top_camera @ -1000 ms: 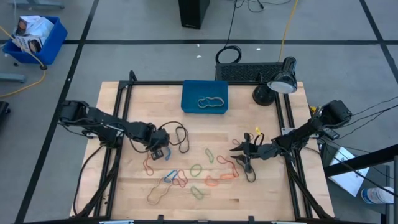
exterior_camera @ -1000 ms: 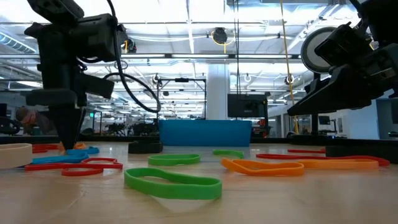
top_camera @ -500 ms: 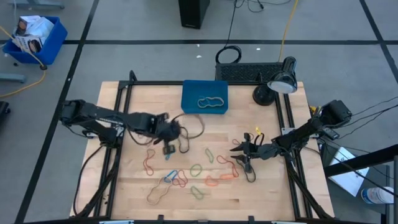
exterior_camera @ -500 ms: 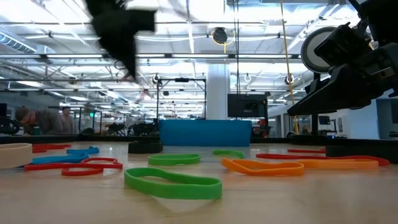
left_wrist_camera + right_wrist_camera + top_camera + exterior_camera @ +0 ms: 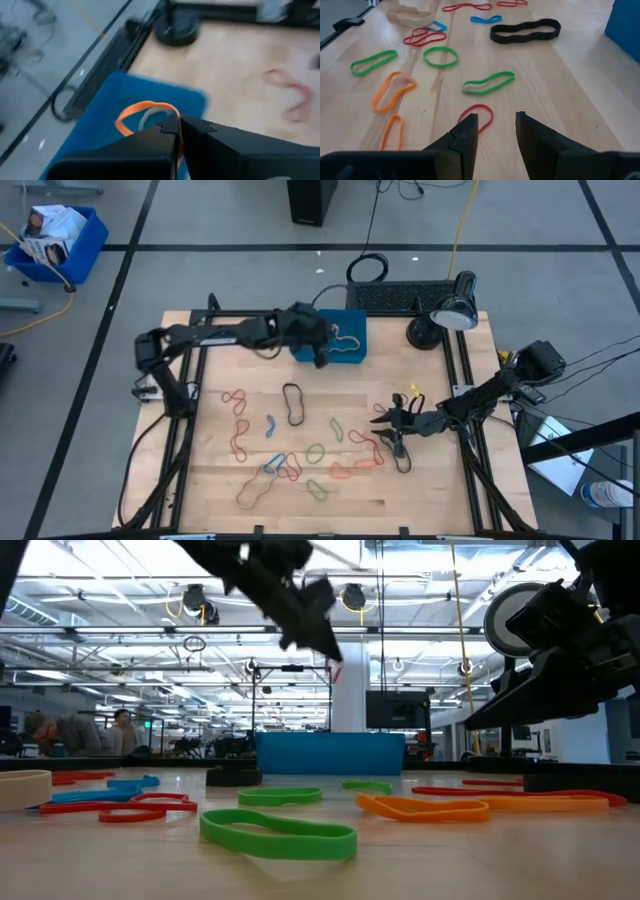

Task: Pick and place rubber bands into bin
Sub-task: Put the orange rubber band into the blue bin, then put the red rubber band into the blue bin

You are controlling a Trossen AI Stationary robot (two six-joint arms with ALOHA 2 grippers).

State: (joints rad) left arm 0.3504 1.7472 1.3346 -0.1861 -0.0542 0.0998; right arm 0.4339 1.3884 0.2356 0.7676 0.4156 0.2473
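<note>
Orange rubber band point(image 5: 131, 112) pinched in the left tool point(image 5: 322, 357) over the bin point(image 5: 352, 328); right tool point(image 5: 494, 131) parted, empty, above loose bands.

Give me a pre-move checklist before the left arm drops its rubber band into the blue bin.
1. Band held: ok. The left gripper has its jaws shut on an orange rubber band.
2. Gripper over the bin: ok in the high view, at its left edge.
3. Room in the bin: ok. Only a tan rubber band lies inside.
4. Right gripper clear of the drop: ok. It waits over the table's right side, jaws open.
5. Height above the bin floor: cannot tell.
</note>
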